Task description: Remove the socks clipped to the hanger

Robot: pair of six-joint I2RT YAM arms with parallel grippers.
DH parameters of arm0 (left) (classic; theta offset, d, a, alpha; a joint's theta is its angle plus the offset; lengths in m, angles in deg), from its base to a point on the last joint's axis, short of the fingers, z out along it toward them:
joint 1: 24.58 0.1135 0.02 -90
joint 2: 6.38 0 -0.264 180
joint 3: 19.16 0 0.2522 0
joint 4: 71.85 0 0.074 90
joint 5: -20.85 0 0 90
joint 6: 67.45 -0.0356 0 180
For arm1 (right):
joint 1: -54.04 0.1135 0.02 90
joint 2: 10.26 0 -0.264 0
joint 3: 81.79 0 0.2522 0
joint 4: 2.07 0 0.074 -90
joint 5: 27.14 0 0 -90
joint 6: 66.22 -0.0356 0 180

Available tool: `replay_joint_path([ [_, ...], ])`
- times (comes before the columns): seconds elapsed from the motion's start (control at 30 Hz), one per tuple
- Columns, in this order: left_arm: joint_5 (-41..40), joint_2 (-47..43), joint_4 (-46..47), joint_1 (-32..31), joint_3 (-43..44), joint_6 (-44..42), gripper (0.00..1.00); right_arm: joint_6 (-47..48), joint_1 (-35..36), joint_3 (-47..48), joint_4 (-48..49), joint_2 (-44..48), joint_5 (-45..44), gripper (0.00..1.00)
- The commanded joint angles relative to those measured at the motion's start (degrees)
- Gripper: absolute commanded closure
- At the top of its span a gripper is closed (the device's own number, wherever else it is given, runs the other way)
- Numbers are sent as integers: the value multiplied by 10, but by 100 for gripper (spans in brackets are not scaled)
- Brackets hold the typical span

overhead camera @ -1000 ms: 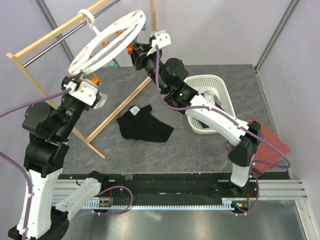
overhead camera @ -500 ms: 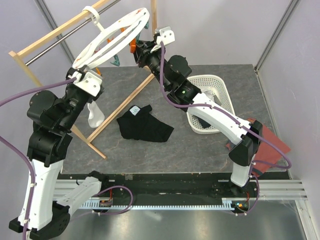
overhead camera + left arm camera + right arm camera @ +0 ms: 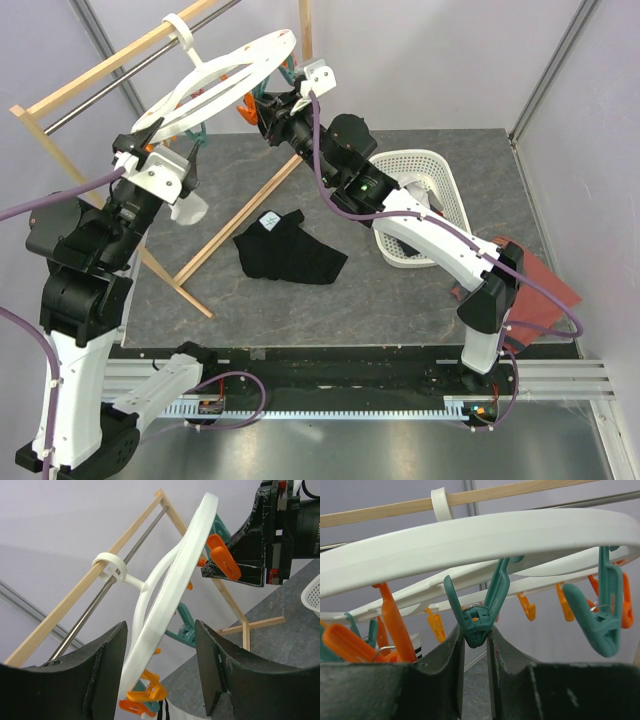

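The round white hanger [image 3: 215, 85] hangs by its hook from the rail, fringed with orange and teal pegs. My left gripper [image 3: 150, 158] is open and straddles the ring's near-left rim [image 3: 165, 610] without closing on it. Below it, orange pegs [image 3: 145, 696] hold a white sock with black stripes [image 3: 178, 715], which hangs by my left wrist [image 3: 187, 207]. My right gripper [image 3: 262, 105] is at the ring's far-right side, shut on the lower end of a teal peg [image 3: 477, 622]. The striped sock also shows in the right wrist view [image 3: 416, 646].
The wooden rail frame [image 3: 100, 75] stands at the back left, one leg [image 3: 245, 215] running across the table. A black garment [image 3: 290, 248] lies on the table. A white basket [image 3: 430, 195] stands at the right, with a red-brown shirt [image 3: 535, 285] beyond it.
My left arm has moved up along the rim, and the ring has tilted flatter. The white sock has risen with it. My right gripper has shifted slightly left.
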Motion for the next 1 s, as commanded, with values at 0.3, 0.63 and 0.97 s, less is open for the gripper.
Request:
replay_joint_path([
  [0.3, 2, 45, -16, -1, 34, -92, 38, 15, -1, 30, -16, 6, 52, 77],
  [0.63, -18, 72, -36, -1, 49, -117, 45, 29, -1, 31, -17, 2, 83, 76],
  [0.97, 4, 76, -37, -1, 59, -110, 84, 10, -1, -2, 4, 25, 78, 48],
])
